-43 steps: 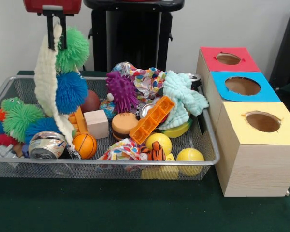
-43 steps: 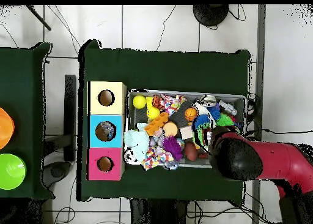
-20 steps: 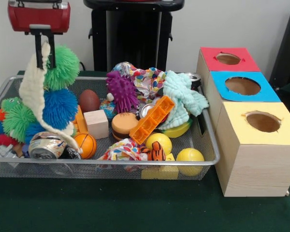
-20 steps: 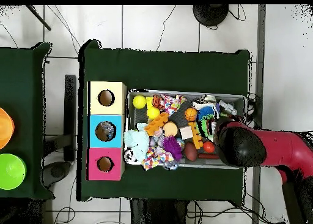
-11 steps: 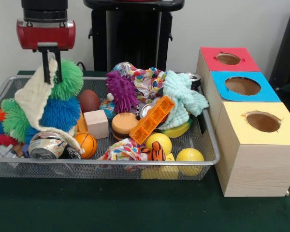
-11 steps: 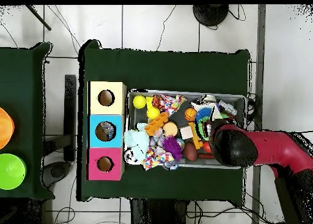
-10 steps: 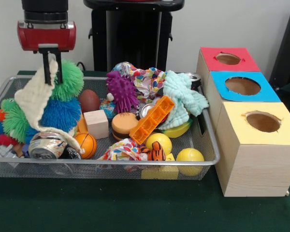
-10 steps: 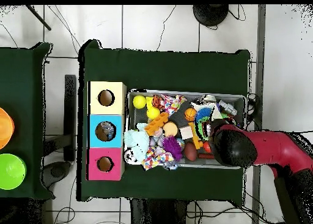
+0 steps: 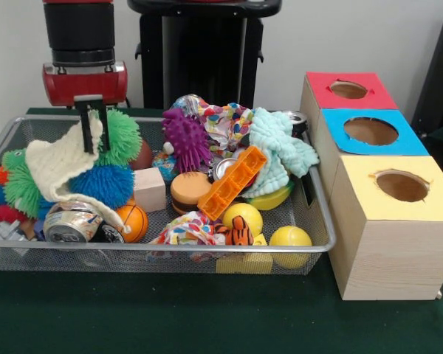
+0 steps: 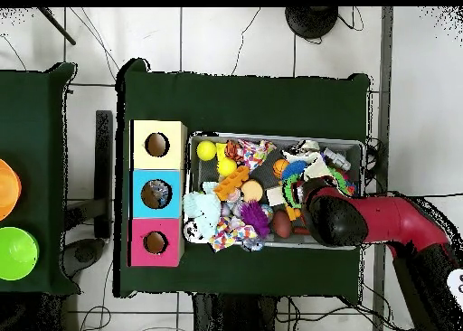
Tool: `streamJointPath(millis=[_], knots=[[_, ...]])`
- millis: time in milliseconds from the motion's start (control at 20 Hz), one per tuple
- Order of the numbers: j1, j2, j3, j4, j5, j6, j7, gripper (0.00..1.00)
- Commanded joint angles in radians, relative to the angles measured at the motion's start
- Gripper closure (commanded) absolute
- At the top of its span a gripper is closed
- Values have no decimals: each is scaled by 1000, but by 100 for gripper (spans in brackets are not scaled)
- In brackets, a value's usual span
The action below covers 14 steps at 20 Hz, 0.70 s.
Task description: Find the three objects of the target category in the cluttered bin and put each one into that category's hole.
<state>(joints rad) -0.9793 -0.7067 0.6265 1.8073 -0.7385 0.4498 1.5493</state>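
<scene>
The wire mesh bin (image 9: 207, 249) is full of toys; it also shows in the overhead view (image 10: 271, 136). My gripper (image 9: 93, 131) hangs over the bin's left end, shut on a cream knitted cloth (image 9: 53, 164) that drapes over fuzzy balls. In the overhead view the red arm (image 10: 380, 221) covers the gripper. No clear plastic bottle shows plainly; a crinkled silvery thing (image 9: 0, 228) lies in the bin's front left corner, and I cannot tell what it is. The blue-topped box's hole (image 9: 371, 131) is to the right of the bin; from overhead (image 10: 155, 193) something pale shows inside it.
Under the cloth are a green fuzzy ball (image 9: 119, 136) and a blue one (image 9: 103, 184), with a silver can (image 9: 72, 221) in front. A purple spiky toy (image 9: 186, 139), orange brick (image 9: 232, 182) and mint cloth (image 9: 280, 151) fill the middle. Red-topped (image 9: 348, 90) and yellow-topped (image 9: 401, 186) boxes flank the blue one.
My gripper has come down and moved to the right in the front view, with the cream cloth still in it. The cloth and the fuzzy balls under it have sunk lower.
</scene>
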Motion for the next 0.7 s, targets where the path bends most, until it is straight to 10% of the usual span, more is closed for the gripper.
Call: streamJointPath(millis=[50,700], knots=[[-13,74,-33,-34,-62,-53,-15,100],[-39,116,0,-57,-56,-32,-53,100]])
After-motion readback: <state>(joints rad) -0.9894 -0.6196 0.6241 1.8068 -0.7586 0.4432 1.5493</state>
